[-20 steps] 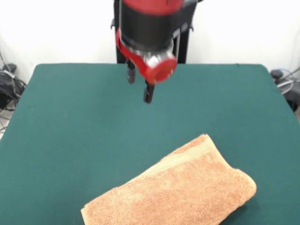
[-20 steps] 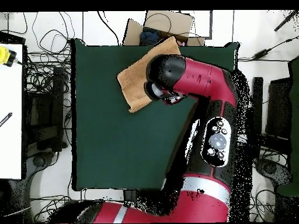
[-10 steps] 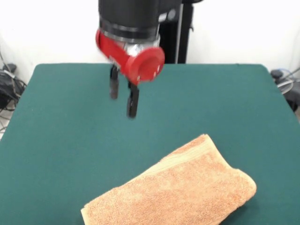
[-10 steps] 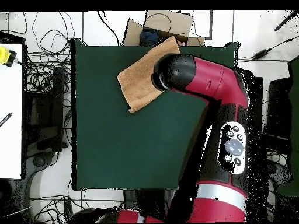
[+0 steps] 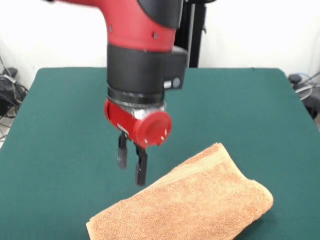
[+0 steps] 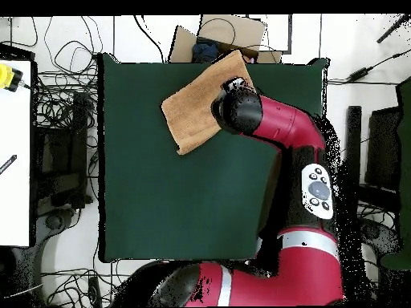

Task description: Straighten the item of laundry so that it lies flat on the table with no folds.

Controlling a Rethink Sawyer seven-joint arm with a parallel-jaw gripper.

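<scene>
Towel (image 5: 190,205) bottom cut off by front-view edge; overhead, arm (image 6: 277,128) hides pincer.

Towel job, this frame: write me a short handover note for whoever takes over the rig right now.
Gripper: open, holding nothing, fingers pointing down well above the table beside the towel's far edge, not touching it as far as the front view shows.
Towel: folded over into a thick bundle, lying askew near the table edge farthest from the robot. In the overhead view the arm covers one corner.
Done: nothing yet; the towel is not unfolded.
Left: grasp an edge or corner, open the fold, spread it flat, smooth any creases.
</scene>
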